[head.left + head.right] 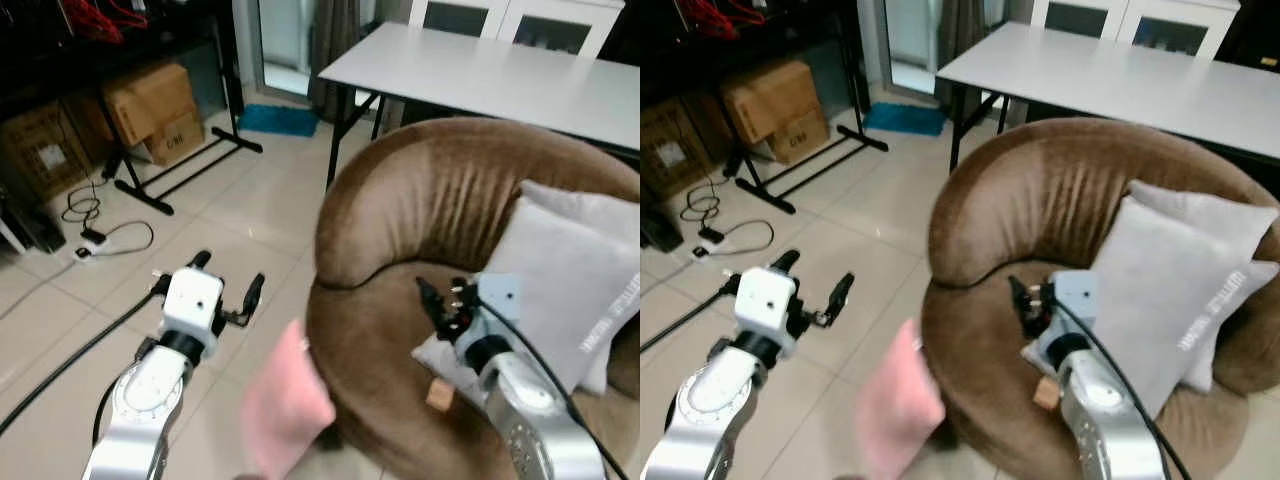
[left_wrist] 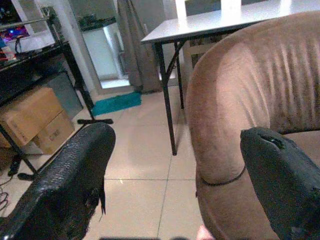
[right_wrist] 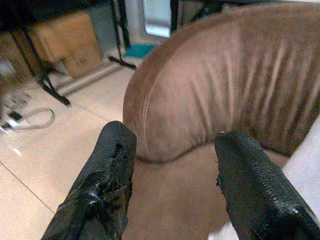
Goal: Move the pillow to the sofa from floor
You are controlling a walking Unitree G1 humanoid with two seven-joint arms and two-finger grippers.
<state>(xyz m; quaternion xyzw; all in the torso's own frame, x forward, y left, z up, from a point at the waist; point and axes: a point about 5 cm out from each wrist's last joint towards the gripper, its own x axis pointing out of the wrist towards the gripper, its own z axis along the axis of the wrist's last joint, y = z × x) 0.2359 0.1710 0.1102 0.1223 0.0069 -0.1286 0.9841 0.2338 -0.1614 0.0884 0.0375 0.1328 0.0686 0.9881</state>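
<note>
A pink pillow (image 1: 286,403) stands on edge, blurred, against the front of the round brown sofa (image 1: 450,190), low by the floor. My left gripper (image 1: 230,272) hovers open above the tiles just left of the pillow, with nothing between its fingers. A sliver of the pillow (image 2: 202,234) peeks in below the left gripper (image 2: 175,165) in the left wrist view. Over the sofa seat my right gripper (image 1: 440,300) is open and empty, pointing at the sofa's inner back (image 3: 210,95).
Two grey cushions (image 1: 570,290) lean on the sofa's right side. A white table (image 1: 500,75) stands behind it. Cardboard boxes (image 1: 150,105), a black rack's feet (image 1: 170,180) and a power strip with cables (image 1: 95,240) lie to the left on the tiled floor.
</note>
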